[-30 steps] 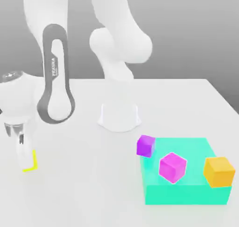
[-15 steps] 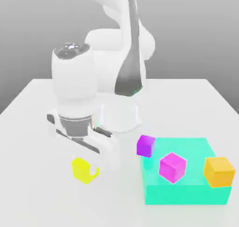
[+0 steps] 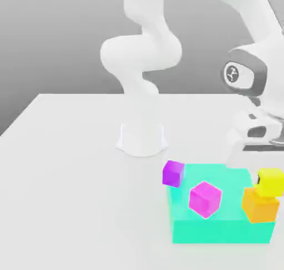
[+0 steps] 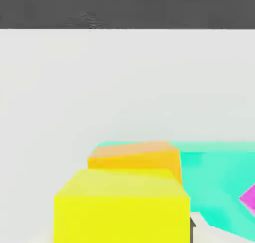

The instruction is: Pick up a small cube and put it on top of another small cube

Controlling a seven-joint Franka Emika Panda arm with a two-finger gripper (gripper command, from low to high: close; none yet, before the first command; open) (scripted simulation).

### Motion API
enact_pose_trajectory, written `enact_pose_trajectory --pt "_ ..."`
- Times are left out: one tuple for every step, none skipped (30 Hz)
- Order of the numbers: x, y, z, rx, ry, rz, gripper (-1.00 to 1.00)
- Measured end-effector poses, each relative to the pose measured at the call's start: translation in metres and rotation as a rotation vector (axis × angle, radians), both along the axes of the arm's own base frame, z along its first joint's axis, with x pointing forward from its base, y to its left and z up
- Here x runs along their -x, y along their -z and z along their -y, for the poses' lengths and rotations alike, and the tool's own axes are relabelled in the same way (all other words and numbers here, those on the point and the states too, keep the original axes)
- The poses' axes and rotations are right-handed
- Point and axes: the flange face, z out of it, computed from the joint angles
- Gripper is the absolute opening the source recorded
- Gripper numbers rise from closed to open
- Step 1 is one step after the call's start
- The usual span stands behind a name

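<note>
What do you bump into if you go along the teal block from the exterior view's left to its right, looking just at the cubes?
The purple cube → the magenta cube → the orange cube, with the yellow cube just above it in the picture.

Pretend place in a computer, w/ a plain white table (image 3: 83, 130), smooth gray wall (image 3: 66, 41) & flat bright blocks (image 3: 205, 199).

The Panda's arm (image 3: 264, 52) arches over toward the exterior view's right. Its hand (image 3: 256, 135) hangs low at that side.
</note>
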Motion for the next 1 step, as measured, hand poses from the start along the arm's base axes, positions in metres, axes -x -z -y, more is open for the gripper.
enact_pose_trajectory --pt "0.0 0.0 0.0 0.0 0.0 0.0 1.0"
